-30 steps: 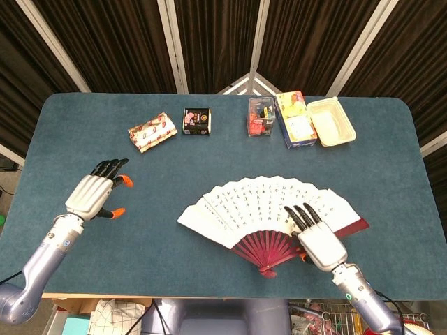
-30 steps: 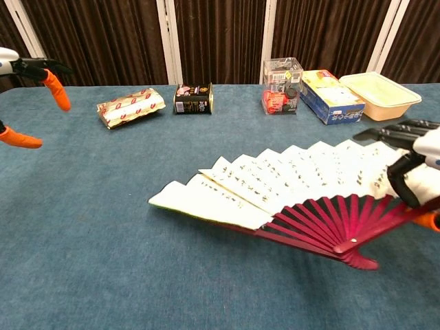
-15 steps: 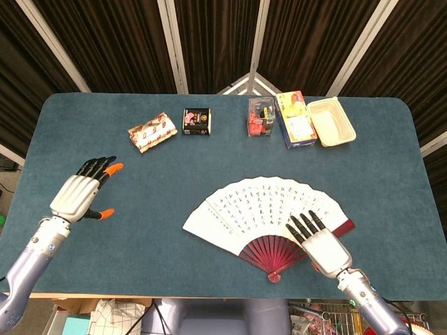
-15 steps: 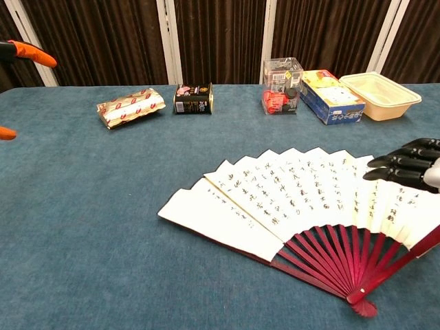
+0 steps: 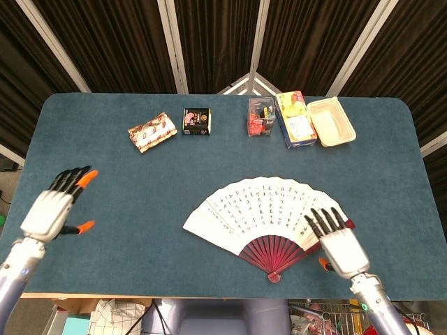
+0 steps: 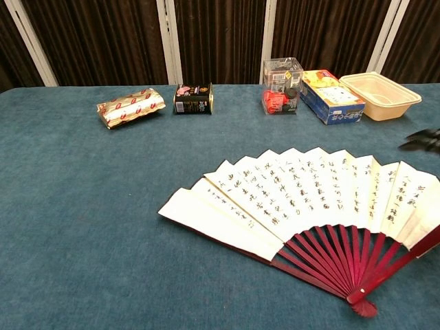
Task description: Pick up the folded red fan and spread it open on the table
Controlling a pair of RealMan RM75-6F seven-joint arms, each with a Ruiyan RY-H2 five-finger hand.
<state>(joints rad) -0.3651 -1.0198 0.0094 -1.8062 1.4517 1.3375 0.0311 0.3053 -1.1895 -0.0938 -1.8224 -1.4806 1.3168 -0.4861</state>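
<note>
Fan [image 5: 269, 213] spread flat on table [image 5: 174, 209]. Right hand [image 5: 342, 246] beside it, fingers apart, empty. Left hand [image 5: 52, 209] likewise, far left.

The left hand [image 5: 47, 211] has a pale silver-grey moulded back, slim black fingers [image 5: 68, 179] and orange caps on some tips, and it sits on a rounded metallic grey forearm [image 5: 12, 276]. The right hand [image 5: 342, 246] has the same silver shell, black fingers and an orange-tipped thumb; a small green light shows on its grey wrist [image 5: 364, 306].
</note>
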